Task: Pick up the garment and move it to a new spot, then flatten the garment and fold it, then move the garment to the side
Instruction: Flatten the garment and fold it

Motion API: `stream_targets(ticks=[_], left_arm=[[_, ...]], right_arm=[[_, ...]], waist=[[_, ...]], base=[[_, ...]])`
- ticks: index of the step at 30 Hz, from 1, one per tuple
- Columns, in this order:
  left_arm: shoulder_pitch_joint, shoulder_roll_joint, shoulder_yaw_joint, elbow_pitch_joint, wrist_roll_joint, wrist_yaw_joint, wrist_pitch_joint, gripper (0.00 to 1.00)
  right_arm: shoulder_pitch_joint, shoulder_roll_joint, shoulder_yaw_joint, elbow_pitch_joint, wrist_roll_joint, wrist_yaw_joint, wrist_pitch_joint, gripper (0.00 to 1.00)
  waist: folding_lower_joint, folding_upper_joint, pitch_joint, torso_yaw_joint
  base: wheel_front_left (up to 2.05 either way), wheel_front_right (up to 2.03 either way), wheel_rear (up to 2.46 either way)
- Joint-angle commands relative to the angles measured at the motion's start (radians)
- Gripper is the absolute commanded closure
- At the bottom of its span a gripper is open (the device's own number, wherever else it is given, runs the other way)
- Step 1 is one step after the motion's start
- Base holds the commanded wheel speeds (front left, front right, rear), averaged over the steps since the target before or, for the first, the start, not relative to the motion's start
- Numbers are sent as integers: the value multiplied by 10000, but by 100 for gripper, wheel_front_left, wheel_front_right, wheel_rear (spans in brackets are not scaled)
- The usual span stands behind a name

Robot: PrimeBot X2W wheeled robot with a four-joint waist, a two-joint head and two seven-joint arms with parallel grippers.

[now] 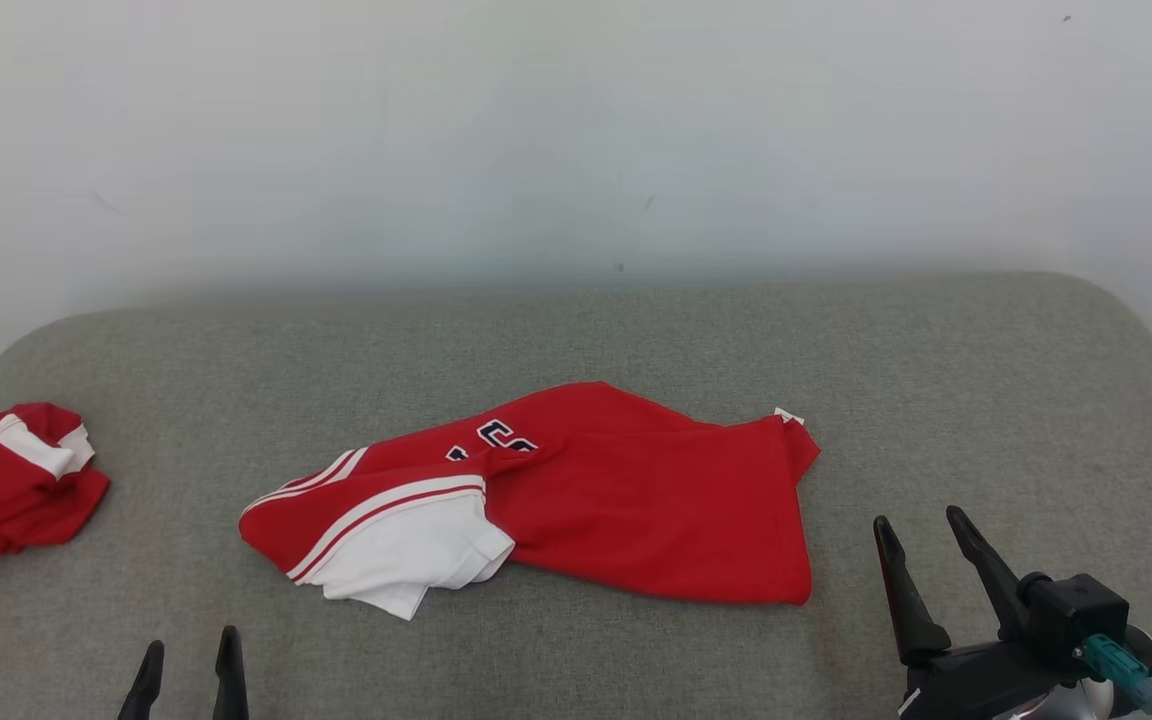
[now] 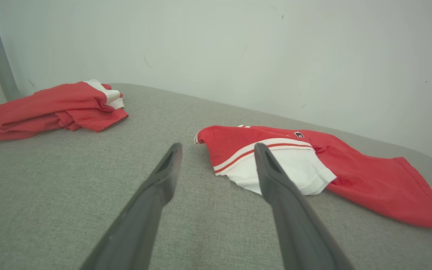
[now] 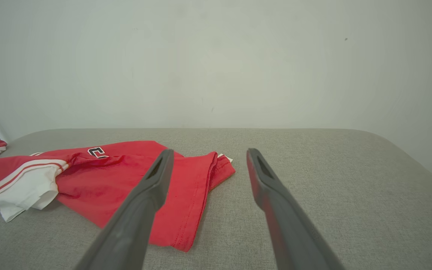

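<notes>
head view: left hand [image 1: 191, 645] spread wide, empty; right hand [image 1: 918, 518] likewise, near red garment [image 1: 636, 500], not touching.

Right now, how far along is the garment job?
Done: nothing visible; the red garment lies rumpled on the grey table. In hand: nothing; left gripper and right gripper are open, clear of it. Left: pickup, move, flatten, fold, set aside.
</notes>
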Motion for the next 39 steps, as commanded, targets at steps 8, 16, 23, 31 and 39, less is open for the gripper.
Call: stream_targets(ticks=[8, 16, 23, 31, 39], left_arm=[[-160, 106, -120, -14, 53, -96, -44, 0], [-293, 24, -460, 86, -103, -234, 525, 0], [-729, -215, -1076, 45, -650, -507, 2371, 0], [-1756, -530, -1670, 467, -1157, -408, 4563, 0], [-3196, -738, -2111, 1335, -1074, 279, 5696, 0]], right_arm=[[12, -32, 34, -23, 250, 1, 182, 0], [-156, -31, 223, -78, 144, 1, 609, 0], [-741, -32, 150, -61, 693, 1, 2423, 0], [-2527, -34, -279, 403, 470, 1, 5494, 0], [-4252, -103, -709, 925, -47, 1, 6997, 0]], waist=[[0, 0, 73, 40], [0, 0, 140, 6], [0, 0, 325, 80], [0, 0, 789, 229], [0, 0, 1571, 568]], base=[[0, 0, 0], [0, 0, 0], [0, 0, 0], [0, 0, 0], [0, 0, 0]])
